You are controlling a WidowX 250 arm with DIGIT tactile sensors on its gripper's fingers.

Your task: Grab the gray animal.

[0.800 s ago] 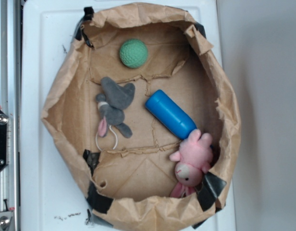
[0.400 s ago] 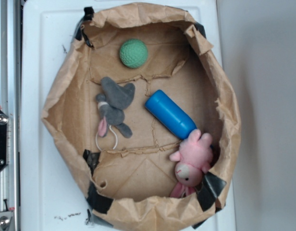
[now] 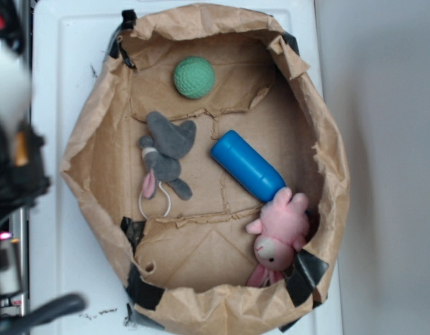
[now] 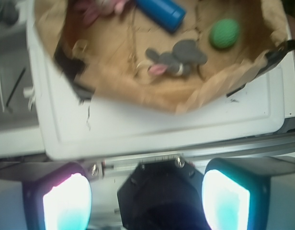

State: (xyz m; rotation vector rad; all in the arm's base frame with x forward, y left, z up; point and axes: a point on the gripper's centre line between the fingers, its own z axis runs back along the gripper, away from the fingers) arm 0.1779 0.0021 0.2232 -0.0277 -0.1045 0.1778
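Gripper (image 4: pixel 146 191) sits with pads apart, well short of the paper bag (image 4: pixel 152 98), gray animal (image 4: pixel 177 56) lying ahead and slightly right inside it, so a low approach likely snags the crumpled near wall or catches the blue cylinder (image 4: pixel 161 10) beyond.

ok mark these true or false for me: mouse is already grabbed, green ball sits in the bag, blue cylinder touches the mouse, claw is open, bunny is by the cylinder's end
1. The gray mouse is already grabbed: false, it lies free on the paper bag floor.
2. The green ball sits in the bag: true.
3. The blue cylinder touches the mouse: false, bare paper separates them.
4. The claw is open: true, fingers spread wide, outside the bag.
5. The pink bunny is by the cylinder's end: true.
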